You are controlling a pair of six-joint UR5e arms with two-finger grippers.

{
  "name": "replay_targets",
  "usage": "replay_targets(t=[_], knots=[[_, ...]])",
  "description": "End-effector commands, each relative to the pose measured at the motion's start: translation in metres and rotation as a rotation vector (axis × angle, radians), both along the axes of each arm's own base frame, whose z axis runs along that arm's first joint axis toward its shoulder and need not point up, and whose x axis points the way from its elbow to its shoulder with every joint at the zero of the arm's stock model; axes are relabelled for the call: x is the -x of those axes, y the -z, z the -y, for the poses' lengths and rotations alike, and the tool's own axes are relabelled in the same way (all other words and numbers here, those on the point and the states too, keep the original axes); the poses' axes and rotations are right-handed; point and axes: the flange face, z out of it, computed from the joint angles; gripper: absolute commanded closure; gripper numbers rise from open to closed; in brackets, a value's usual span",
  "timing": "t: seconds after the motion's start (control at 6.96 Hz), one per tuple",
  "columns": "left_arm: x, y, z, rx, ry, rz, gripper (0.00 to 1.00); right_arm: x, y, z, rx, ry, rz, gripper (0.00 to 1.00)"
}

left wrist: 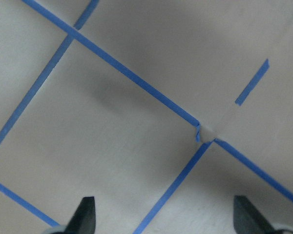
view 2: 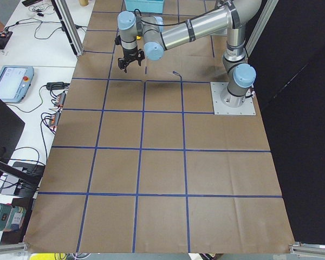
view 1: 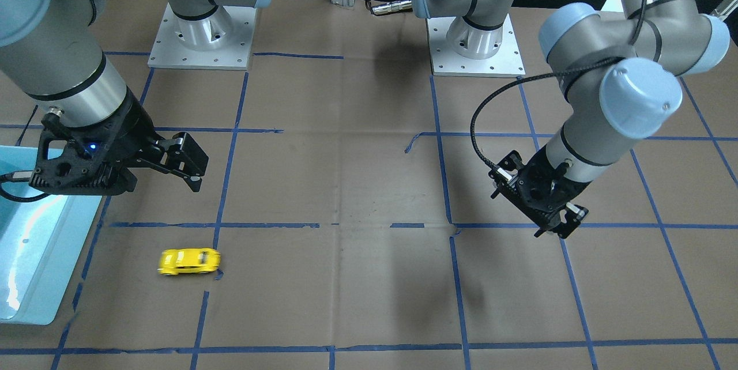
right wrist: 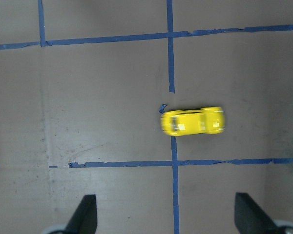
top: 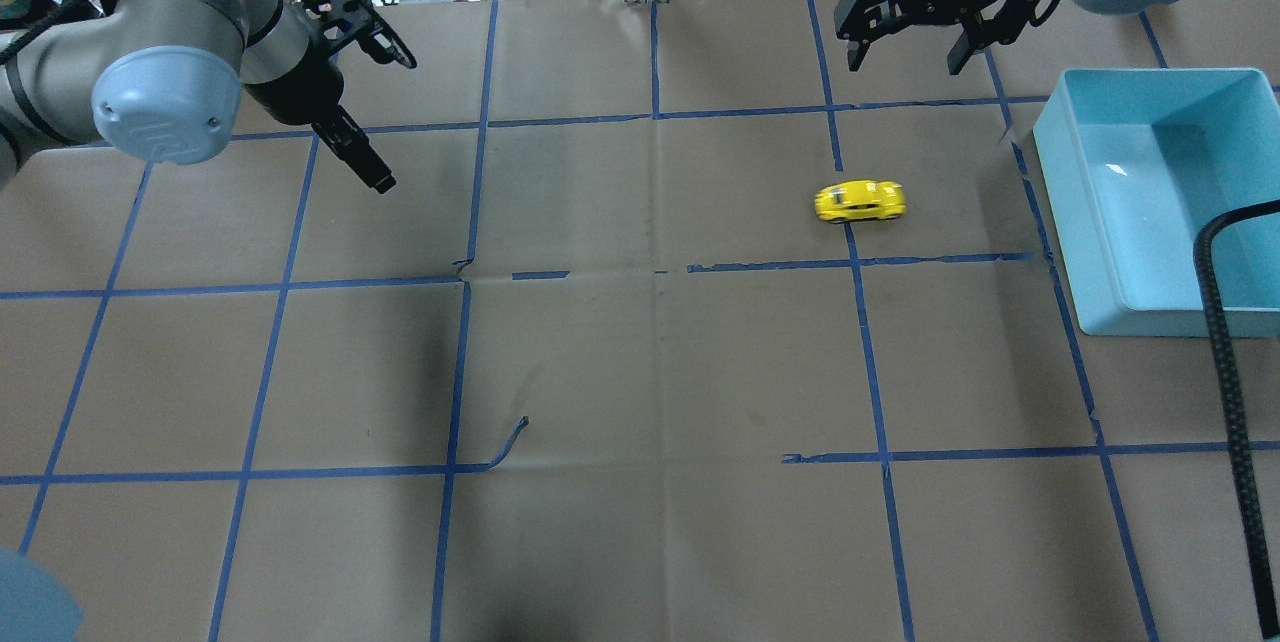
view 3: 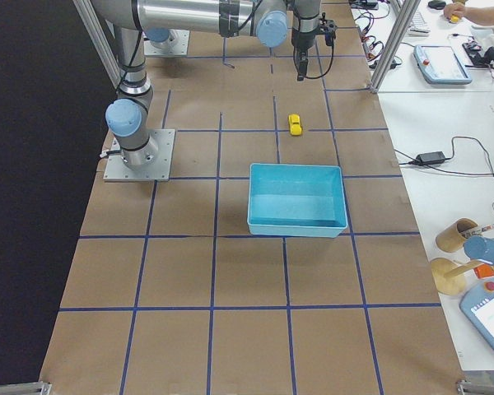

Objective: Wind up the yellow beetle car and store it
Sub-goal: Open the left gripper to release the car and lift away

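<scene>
One yellow beetle car (top: 860,201): stood on table (top: 640,372), over blue tape line (top: 850,242), near blue bin (top: 1085,222).
Left fingers (left wrist: 85,214): spread wide, released.
Right fingers (right wrist: 85,217): spread wide, kept apart from car.
Lettering on right wrist: too small to be read.

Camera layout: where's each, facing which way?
Front-facing: across table, faces robot; both bases, left gripper, right gripper.
Overhead: behind robot, looking down; both grippers, yellow beetle car, bin.
Exterior left: left end; left arm.
Exterior right: right end; right arm.
Left wrist: down at tape; fingertips.
Right wrist: down at car, shared with overhead; fingertips.
</scene>
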Motion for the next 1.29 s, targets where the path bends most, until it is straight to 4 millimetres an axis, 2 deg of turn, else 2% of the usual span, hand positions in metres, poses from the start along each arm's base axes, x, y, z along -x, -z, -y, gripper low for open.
replay_targets(t=[0.0,0.14,0.29,0.43,0.72,0.86,1.15], knots=[[0.013,-0.063,-0.041,-0.041,-0.447,0.022,0.0,0.0,0.0,0.001,0.0,-0.001,0.0,0.0],[0.021,-0.098,-0.057,-0.08,-0.521,0.067,0.0,0.001,0.0,0.001,0.0,0.0,0.0,0.0],[0.035,-0.115,-0.065,-0.126,-0.56,0.076,0.0,0.001,0.0,0.001,0.0,0.0,0.0,0.0],[0.038,-0.123,-0.07,-0.114,-0.623,0.076,0.0,0.001,0.002,0.001,-0.002,-0.006,-0.002,0.0],[0.041,-0.125,-0.077,-0.117,-0.607,0.063,0.0,0.006,0.005,0.002,-0.006,-0.066,-0.01,0.0],[0.041,-0.12,-0.073,-0.122,-0.604,0.062,0.0,0.008,0.008,0.005,0.01,-0.255,-0.025,0.0],[0.041,-0.121,-0.076,-0.119,-0.602,0.063,0.0,0.017,-0.004,0.009,0.065,-0.418,-0.065,0.0]])
